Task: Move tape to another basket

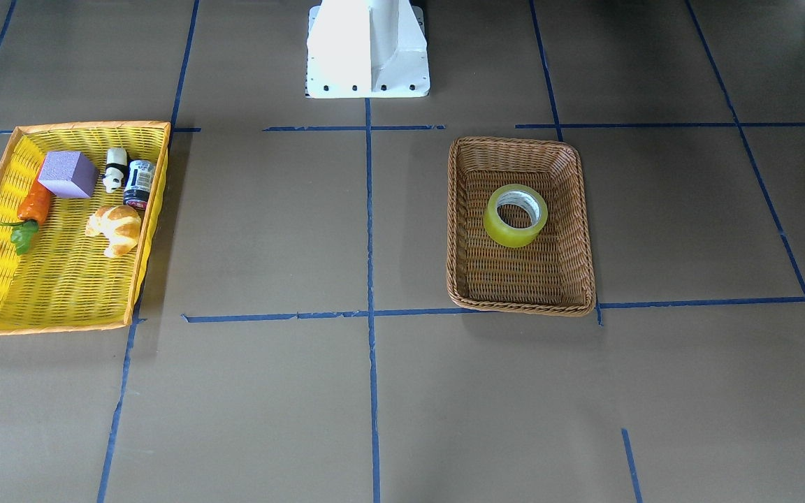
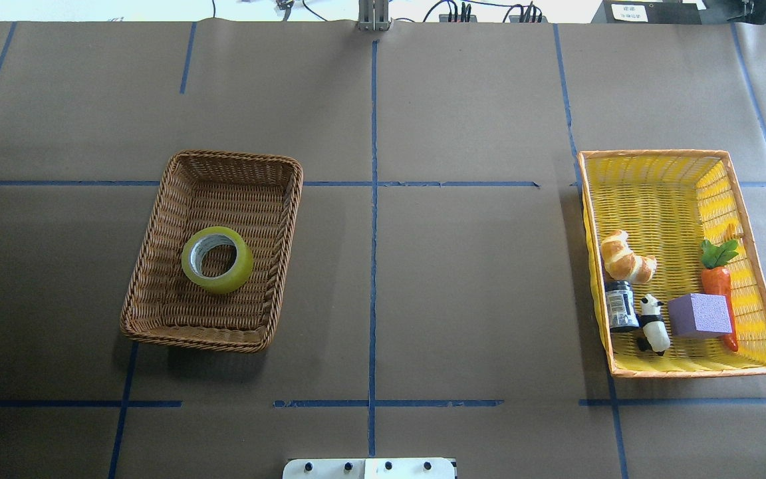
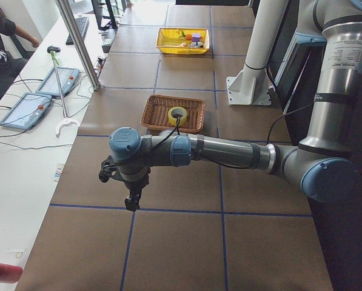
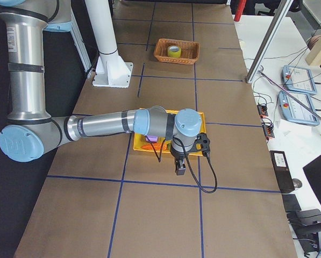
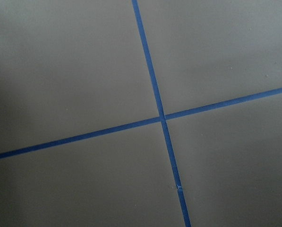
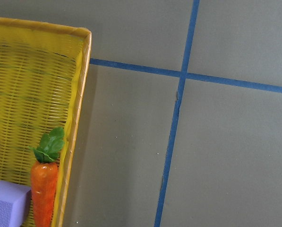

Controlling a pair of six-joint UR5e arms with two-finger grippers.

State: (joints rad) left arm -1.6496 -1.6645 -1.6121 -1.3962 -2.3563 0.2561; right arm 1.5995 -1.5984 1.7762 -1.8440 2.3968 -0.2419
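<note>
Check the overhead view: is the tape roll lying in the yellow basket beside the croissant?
No, the tape lies alone in the brown wicker basket; the croissant is in the yellow basket.

The left gripper [image 3: 132, 202] and right gripper [image 4: 180, 169] are well above the table and seen too small to be judged open or closed; the yellow basket [image 4: 140, 146] is mostly hidden by the right arm [image 4: 101, 124].

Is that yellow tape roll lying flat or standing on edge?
Lying flat: the tape sits inside the brown basket, its hole facing straight up.

Bright, even, sharp views; the basket [image 2: 286, 226] casts a soft shadow.
</note>
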